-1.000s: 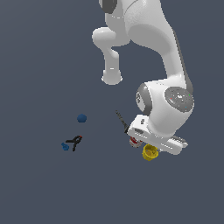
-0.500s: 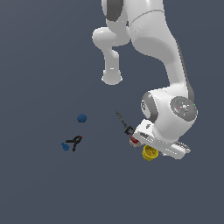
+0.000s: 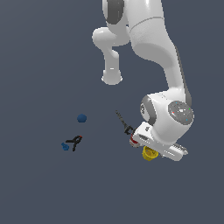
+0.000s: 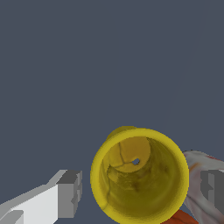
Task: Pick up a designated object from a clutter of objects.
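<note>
The end effector point(image 4: 139, 188) is seen wide open in the wrist view, with nothing gripped: one finger point(image 4: 70, 193) is at the cup's 8 o'clock, the other point(image 4: 212, 186) at its 3 o'clock, each apart from the rim. The cup point(image 4: 140, 175) lies between them, upright, its mouth turned straight up at the camera, so its long axis is judged to run along the approach line. The coming move is therefore judged to turn on a straight descent followed by closing across the cup's width; no sideways correction appears needed.

A red-and-white can point(image 4: 199, 179) is pressed close at the cup's 4 o'clock, by the nearer finger, and could be caught in the closing.

In the exterior view, the cup point(image 3: 149, 154) shows just under the arm's hand on the surface point(image 3: 43, 188). From it, a thin dark tool point(image 3: 123, 121) lies at 11 o'clock; a black clamp point(image 3: 75, 142), a small blue piece point(image 3: 65, 146) and a blue ball point(image 3: 82, 118) are well apart, near 9 o'clock.
</note>
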Controlling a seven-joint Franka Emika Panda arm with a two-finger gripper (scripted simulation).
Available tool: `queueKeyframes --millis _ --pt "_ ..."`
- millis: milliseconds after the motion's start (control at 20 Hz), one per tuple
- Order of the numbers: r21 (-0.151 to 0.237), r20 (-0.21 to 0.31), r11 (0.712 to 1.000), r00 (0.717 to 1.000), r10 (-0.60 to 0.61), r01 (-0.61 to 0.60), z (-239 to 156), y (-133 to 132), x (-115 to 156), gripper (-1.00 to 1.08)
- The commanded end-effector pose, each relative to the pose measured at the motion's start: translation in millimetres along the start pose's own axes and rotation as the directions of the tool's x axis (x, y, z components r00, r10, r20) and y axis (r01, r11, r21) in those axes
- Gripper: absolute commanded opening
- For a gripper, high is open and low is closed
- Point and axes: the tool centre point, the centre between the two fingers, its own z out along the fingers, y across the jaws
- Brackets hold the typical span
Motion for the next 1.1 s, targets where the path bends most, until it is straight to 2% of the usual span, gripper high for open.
queueKeyframes --millis 0,450,500,950,1000,1050 --pt "-0.001 0.001 1.000 1.000 0.001 -0.001 14.5 0.6 -0.9 1.00" --pt "-0.001 0.001 1.000 1.000 0.002 -0.002 34.1 -0.4 -0.2 1.00" --pt "-0.001 0.001 1.000 1.000 0.002 -0.002 34.1 -0.4 -0.2 -1.00" --pt "-0.001 0.001 1.000 1.000 0.002 -0.002 34.1 -0.4 -0.2 -1.00" --pt "0.036 -0.043 0.999 0.999 0.011 -0.009 0.8 -8.1 18.3 -1.00" --pt "0.036 -0.043 0.999 0.999 0.011 -0.009 0.6 -7.9 18.3 -1.00"
